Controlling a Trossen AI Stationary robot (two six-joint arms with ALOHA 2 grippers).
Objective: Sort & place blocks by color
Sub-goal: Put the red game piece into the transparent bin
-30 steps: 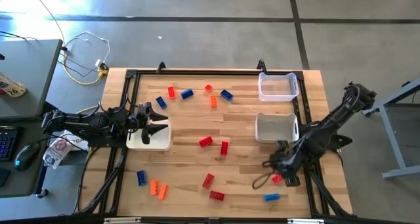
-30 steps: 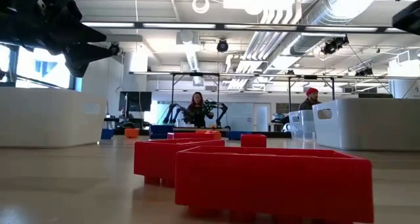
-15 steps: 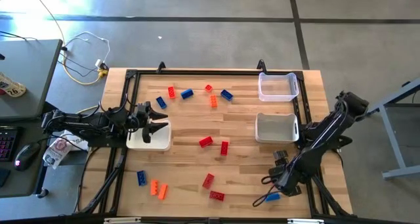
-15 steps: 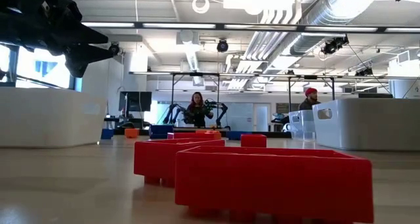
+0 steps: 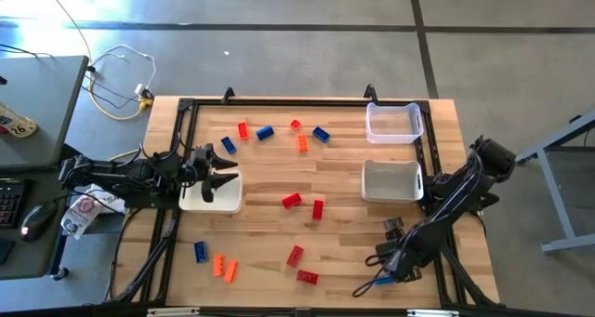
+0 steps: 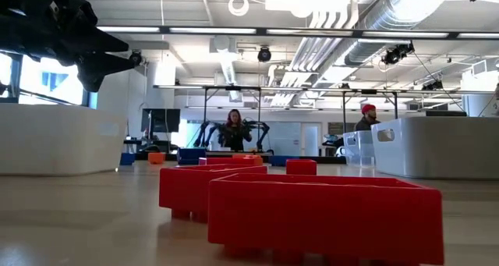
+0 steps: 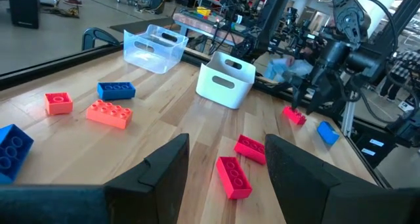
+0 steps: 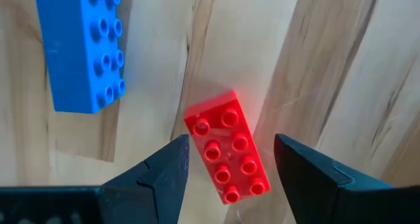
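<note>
Right claw (image 8: pixel 226 165) hovering, fingers apart, over a red block (image 8: pixel 226 146) | left claw (image 7: pixel 226 165) waiting apart over white tray (image 5: pixel 230 204) | bins (image 5: pixel 390 179) showing nothing inside (blocks (image 5: pixel 292 201) lying scattered on surface (image 5: pixel 270 168)) | sorting barely starting.

We moved the right gripper (image 5: pixel 388 266) away from the white bin (image 5: pixel 390 180), over the red block (image 8: pixel 228 148).
</note>
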